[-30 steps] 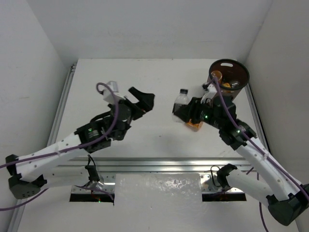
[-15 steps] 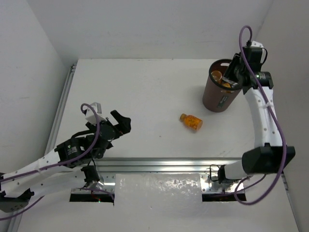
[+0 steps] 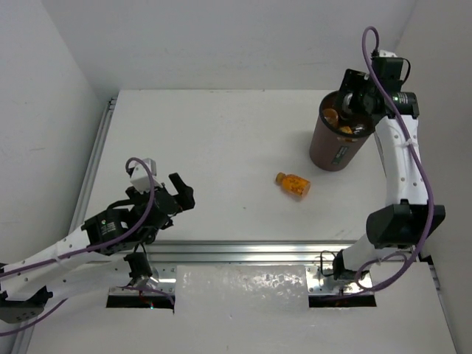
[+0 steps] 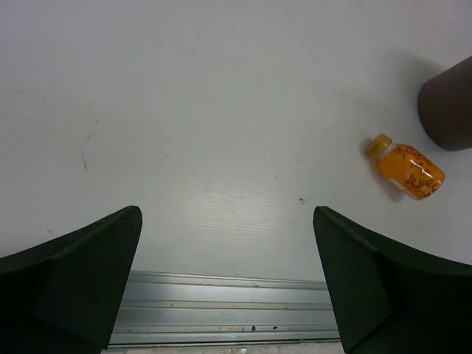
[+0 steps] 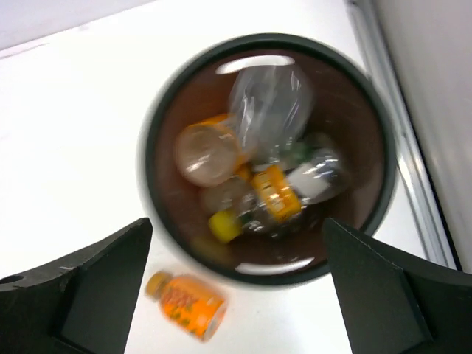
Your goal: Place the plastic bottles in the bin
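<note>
The bin [image 3: 333,151] stands at the table's far right, also seen as a dark wall [image 4: 448,107] in the left wrist view. My right gripper [image 3: 352,99] hovers open right above its mouth [image 5: 151,155], nothing between the fingers [image 5: 81,295]. Inside lie several plastic bottles: a blurred clear one [image 5: 269,103] on top, orange ones [image 5: 269,193] beneath, one orange showing from above [image 3: 331,116]. One orange bottle [image 3: 293,185] [image 4: 407,167] [image 5: 186,304] lies on its side on the table, just left of the bin. My left gripper [image 3: 177,193] [image 4: 225,214] is open and empty at the near left.
A metal rail [image 3: 243,251] [image 4: 221,310] runs along the table's near edge, just under the left gripper. Another rail [image 5: 391,110] borders the table right of the bin. White walls close in the left, back and right sides.
The right arm swung from mid-table, carrying a clear bottle, up over the bin, and its jaws opened; the clear bottle now lies in the bin. The left arm drew back toward the near left.
</note>
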`<state>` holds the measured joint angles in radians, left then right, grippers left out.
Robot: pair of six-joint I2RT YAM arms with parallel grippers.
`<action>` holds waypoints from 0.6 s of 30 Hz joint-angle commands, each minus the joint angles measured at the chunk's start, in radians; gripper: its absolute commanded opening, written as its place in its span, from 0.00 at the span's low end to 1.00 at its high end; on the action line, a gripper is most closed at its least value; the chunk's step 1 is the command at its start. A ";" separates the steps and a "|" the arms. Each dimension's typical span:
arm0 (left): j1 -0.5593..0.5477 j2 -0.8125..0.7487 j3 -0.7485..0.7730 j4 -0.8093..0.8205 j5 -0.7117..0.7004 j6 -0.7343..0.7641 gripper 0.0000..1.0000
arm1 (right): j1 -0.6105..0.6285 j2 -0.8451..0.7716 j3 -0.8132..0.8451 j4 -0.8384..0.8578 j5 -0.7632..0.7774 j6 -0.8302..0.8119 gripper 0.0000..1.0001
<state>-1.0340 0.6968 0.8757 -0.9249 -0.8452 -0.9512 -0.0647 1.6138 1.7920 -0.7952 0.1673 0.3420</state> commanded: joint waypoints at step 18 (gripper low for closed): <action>0.006 -0.037 0.017 -0.057 -0.101 0.014 1.00 | 0.424 0.030 -0.549 0.160 0.014 -0.348 0.93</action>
<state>-1.0340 0.6731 0.8917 -1.0000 -0.9375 -0.9474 0.3569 1.6207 1.2861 -0.7242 0.1089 0.0418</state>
